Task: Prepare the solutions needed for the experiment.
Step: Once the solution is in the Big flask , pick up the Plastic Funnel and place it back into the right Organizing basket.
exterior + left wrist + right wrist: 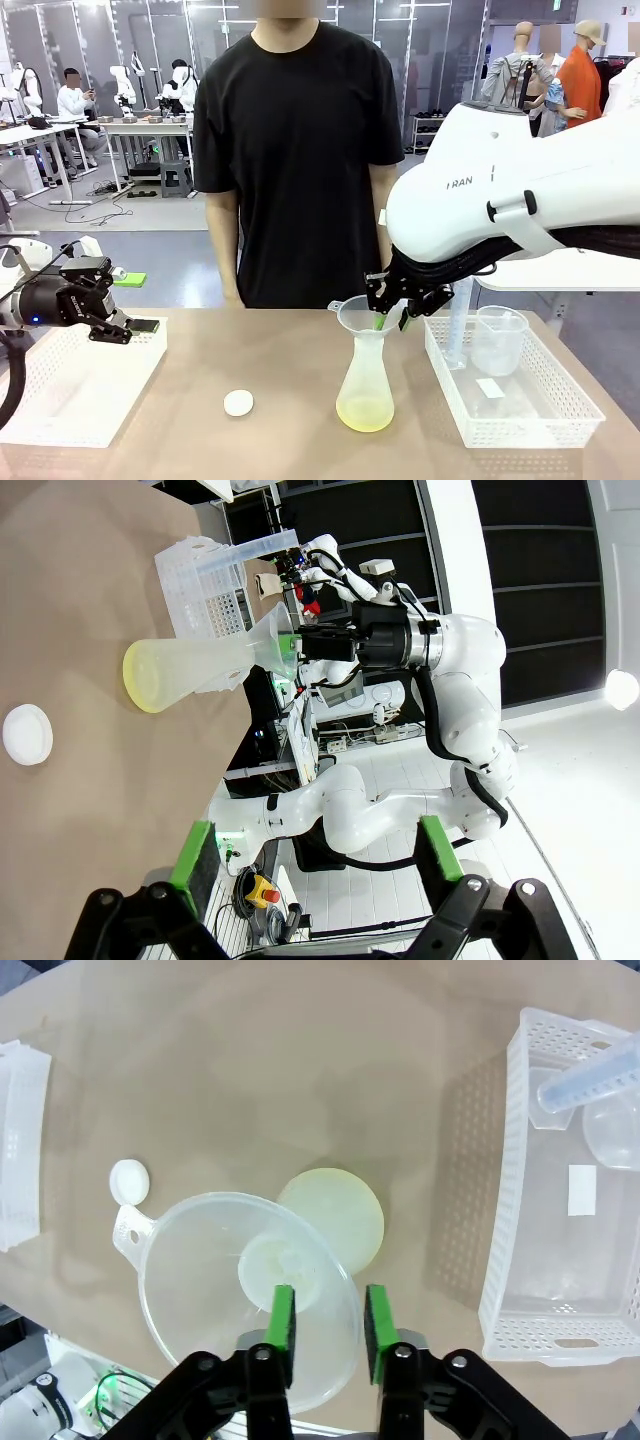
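A shallow pale yellow translucent solution [365, 412] is held in a clear conical flask [364, 375] at mid-table, topped by a clear plastic funnel [355, 314]; a clear beaker [498, 340] is kept in the white basket [560, 425] at right. From above, the right gripper [329, 1325] is seen narrowed astride the funnel rim, though a firm grip cannot be told. The left gripper [128, 328] is spread wide at left, with a white round cap [238, 403] lying near the flask.

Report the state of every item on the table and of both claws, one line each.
flask, upright, uncapped, funnel in its neck
solution, shallow pale yellow layer at the flask's bottom
funnel, seated in the flask, rim inside the right claw
cap, lying loose beside the flask
beaker, upright in the right tray
left claw, open
right claw, jaws narrow, grip unclear
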Robot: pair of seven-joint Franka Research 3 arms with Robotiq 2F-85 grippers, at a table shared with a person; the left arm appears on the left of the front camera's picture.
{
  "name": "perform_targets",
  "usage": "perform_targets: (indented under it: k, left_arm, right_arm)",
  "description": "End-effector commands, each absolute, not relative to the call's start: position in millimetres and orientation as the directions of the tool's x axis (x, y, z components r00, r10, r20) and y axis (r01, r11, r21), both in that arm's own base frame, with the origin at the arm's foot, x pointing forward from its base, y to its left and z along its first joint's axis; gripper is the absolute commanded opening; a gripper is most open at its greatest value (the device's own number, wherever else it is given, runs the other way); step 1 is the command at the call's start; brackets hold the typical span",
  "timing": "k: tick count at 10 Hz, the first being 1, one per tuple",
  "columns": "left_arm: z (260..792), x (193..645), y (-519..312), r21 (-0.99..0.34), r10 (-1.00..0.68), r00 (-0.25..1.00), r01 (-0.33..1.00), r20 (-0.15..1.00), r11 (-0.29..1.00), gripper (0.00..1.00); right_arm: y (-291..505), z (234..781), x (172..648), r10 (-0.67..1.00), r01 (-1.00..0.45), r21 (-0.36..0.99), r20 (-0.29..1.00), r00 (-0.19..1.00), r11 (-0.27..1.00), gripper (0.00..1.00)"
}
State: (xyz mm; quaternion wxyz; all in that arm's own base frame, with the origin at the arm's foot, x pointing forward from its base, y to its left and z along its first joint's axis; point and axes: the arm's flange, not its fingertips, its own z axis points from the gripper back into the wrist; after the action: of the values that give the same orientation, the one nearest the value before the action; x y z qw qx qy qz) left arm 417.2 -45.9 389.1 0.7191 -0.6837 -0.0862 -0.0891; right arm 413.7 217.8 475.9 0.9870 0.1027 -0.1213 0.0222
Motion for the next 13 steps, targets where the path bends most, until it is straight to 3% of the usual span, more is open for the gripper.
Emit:
perform_targets:
  k: [1, 3, 13]
  left_arm:
    - [391.9, 417.8, -47.3, -0.968, 0.002, 0.969, 0.249, 0.249, 0.037, 1.0]
    - [391.9, 417.8, -47.3, -0.968, 0.002, 0.969, 0.249, 0.249, 0.037, 1.0]
    - [391.9, 417.8, -47.3, -0.968, 0.002, 0.969, 0.249, 0.249, 0.037, 1.0]
  right_arm:
    - [228.0, 476.8, 418.1, -0.027, -0.025, 0.2, 0.256, 0.966, 0.98, 0.17]
    - [228.5, 477.4, 418.1, -0.031, -0.021, 0.2, 0.251, 0.967, 0.98, 0.0]
    - [224.7, 498.3, 414.9, -0.079, 0.005, 0.266, 0.266, 0.961, 0.964, 0.0]
